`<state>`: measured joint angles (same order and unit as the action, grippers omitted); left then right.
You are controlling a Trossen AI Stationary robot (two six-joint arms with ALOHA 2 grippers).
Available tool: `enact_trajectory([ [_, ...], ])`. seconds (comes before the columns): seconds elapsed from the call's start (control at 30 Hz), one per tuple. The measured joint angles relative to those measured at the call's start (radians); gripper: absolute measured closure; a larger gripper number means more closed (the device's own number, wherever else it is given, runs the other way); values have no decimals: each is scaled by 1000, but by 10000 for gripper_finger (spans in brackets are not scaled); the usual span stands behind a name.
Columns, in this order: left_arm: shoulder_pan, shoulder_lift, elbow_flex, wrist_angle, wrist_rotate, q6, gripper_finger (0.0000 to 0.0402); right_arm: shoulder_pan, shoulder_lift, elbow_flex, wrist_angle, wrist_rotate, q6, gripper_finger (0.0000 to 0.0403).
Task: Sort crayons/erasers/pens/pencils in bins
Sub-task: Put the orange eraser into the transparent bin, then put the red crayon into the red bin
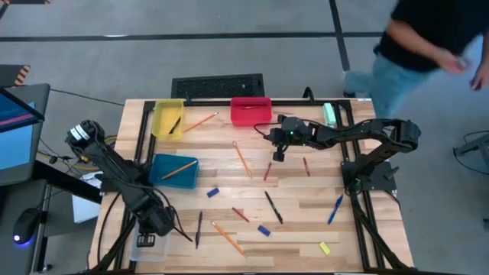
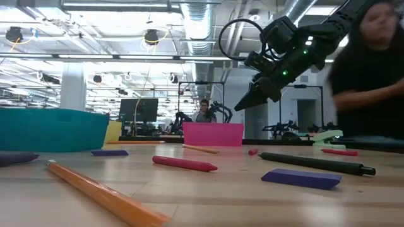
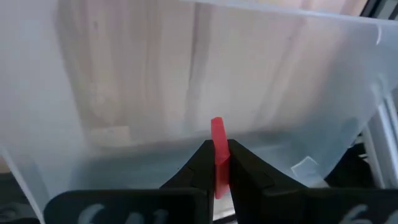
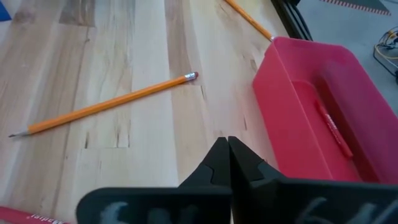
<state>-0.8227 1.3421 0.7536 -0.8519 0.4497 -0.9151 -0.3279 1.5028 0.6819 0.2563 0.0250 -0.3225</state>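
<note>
**Sorting only begun: most items are on the table**

Only a few things lie in bins. The yellow bin (image 1: 168,120) holds one dark pen, the blue bin (image 1: 174,169) holds one orange pencil, and the red bin (image 4: 323,118) holds one crayon. Many items are not sorted: pencils such as the one near the middle (image 1: 242,159), several crayons (image 1: 267,170), pens like the black one (image 1: 273,206), and erasers, for example the yellow one (image 1: 324,247) near the front edge. I judge that most of the work is left.

The left gripper (image 3: 216,163) hangs over the clear bin (image 3: 298,74) at the front left corner. Its fingers are pressed together on a small red eraser (image 3: 217,149), which stands upright between them, above the bin's floor.

The right gripper (image 4: 227,154) hovers over the bare table (image 4: 143,149), just beside the red bin. Its fingers are together and hold nothing.
</note>
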Motion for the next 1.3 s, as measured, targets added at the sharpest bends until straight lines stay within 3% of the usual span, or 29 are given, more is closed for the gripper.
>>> enact_trajectory([
  [0.47, -1, 101, 0, 57, 16, 118, 378, 0, 0, 0, -2, 0, 0, 400],
  [0.9, 0, 98, 23, 43, 120, 60, 271, 0, 0, 0, -4, 0, 0, 398],
  [1.3, 0, 98, 39, 39, 111, 10, 240, 0, 0, 0, -8, 0, 0, 400],
])
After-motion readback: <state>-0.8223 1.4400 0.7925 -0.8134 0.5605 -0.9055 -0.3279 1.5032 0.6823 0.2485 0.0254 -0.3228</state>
